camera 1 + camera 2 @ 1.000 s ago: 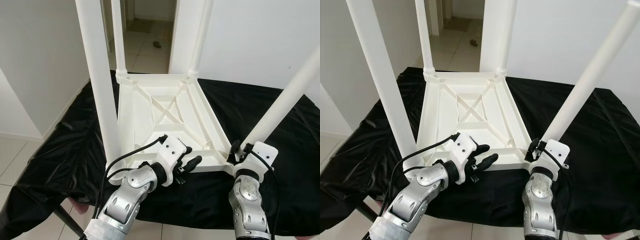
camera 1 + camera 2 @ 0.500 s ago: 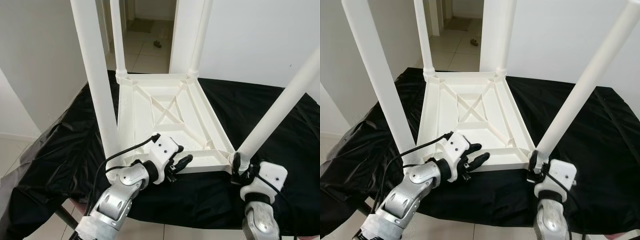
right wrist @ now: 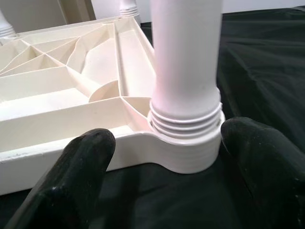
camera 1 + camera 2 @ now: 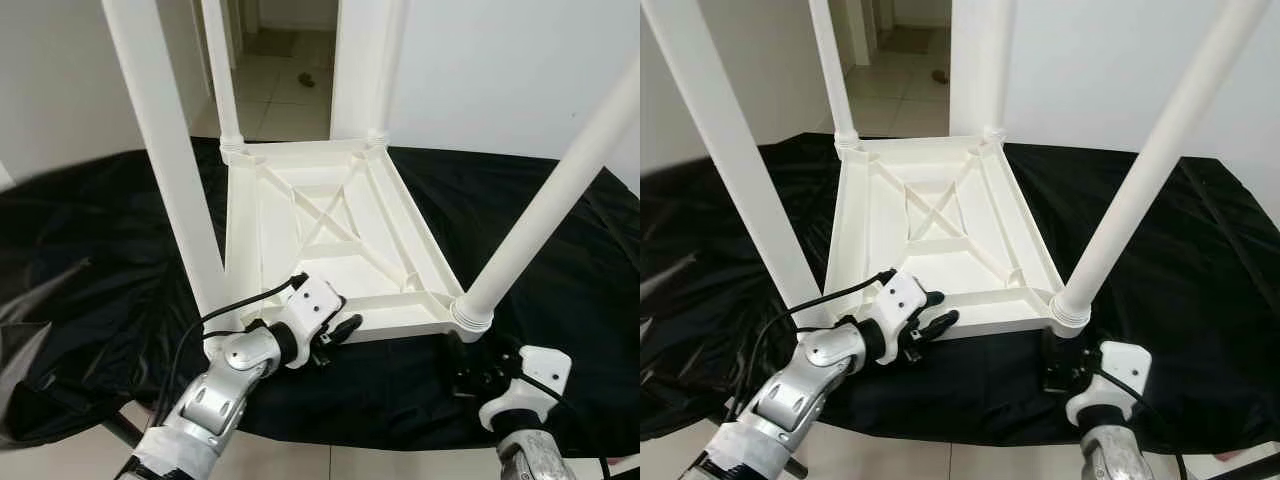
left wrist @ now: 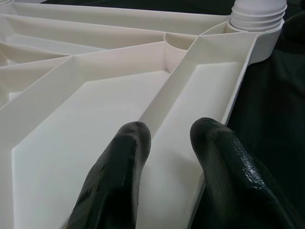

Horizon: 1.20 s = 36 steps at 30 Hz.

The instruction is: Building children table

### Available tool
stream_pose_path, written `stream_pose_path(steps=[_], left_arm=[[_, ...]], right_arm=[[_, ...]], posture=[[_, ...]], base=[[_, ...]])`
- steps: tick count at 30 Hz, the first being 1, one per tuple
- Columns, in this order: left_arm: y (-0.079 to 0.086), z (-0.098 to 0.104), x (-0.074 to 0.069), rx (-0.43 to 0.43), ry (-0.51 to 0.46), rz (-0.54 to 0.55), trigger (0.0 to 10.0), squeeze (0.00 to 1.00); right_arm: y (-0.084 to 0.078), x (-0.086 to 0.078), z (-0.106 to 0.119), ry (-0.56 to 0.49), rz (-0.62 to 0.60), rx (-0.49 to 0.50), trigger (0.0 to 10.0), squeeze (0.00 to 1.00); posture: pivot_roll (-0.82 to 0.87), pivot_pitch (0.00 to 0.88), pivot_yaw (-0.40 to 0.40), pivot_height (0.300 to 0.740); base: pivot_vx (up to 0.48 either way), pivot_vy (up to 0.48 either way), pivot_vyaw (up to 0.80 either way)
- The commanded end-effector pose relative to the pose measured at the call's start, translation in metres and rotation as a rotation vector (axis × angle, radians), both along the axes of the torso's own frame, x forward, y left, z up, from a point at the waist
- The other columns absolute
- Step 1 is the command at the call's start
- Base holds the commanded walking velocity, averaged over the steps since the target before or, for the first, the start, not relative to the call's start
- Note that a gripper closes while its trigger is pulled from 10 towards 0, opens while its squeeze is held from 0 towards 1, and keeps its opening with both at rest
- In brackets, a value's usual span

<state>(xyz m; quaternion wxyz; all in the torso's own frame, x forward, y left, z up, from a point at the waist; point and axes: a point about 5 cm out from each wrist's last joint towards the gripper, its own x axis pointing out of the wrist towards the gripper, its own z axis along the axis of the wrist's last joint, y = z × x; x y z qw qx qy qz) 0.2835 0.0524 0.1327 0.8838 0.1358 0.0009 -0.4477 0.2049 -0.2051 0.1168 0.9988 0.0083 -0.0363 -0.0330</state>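
Note:
A white plastic children's table (image 4: 330,230) lies upside down on a black cloth, its four legs pointing up. The near-right leg (image 4: 555,190) stands in its threaded corner socket (image 3: 186,143). The near-left leg (image 4: 165,160) rises beside my left arm. My left gripper (image 4: 340,330) rests at the table's near rim. Its fingers (image 5: 119,162) are open over the ribbed underside and hold nothing. My right gripper (image 4: 475,380) sits low on the cloth just short of the near-right socket. It is open wide, its fingers (image 3: 81,167) apart on either side of the socket without touching it.
The black cloth (image 4: 100,270) covers the whole work surface and drapes over its near edge. Behind the table, a doorway (image 4: 270,60) opens onto a tiled floor between white walls. The two far legs (image 4: 830,70) stand at the back corners.
My right gripper has come off the base of the near-right leg and dropped back toward me. The left gripper stays at the near rim. The camera has shifted a little.

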Motion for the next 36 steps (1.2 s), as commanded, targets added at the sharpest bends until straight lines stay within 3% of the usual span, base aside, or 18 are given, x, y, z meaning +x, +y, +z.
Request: stream_pose_path(steps=[1,19,36], left_arm=[[-0.002,-0.003,-0.003,0.025,0.01,-0.072,10.0,0.0],[-0.006,-0.005,-0.013,0.085,-0.016,-0.202,10.0,0.0],[-0.012,-0.016,-0.006,0.144,-0.002,-0.242,10.0,0.0]], right_arm=[[-0.001,0.001,-0.001,0.009,-0.001,0.01,10.0,0.0],[-0.005,0.004,0.001,0.02,0.055,0.009,10.0,0.0],[-0.001,-0.004,0.006,0.01,0.079,0.017,10.0,0.0]], posture=[[-0.08,0.054,0.027,0.74],[-0.09,0.05,0.036,0.74],[-0.14,0.069,0.069,0.74]], base=[[0.0,0.0,0.0],[0.0,0.0,0.0],[0.0,0.0,0.0]])
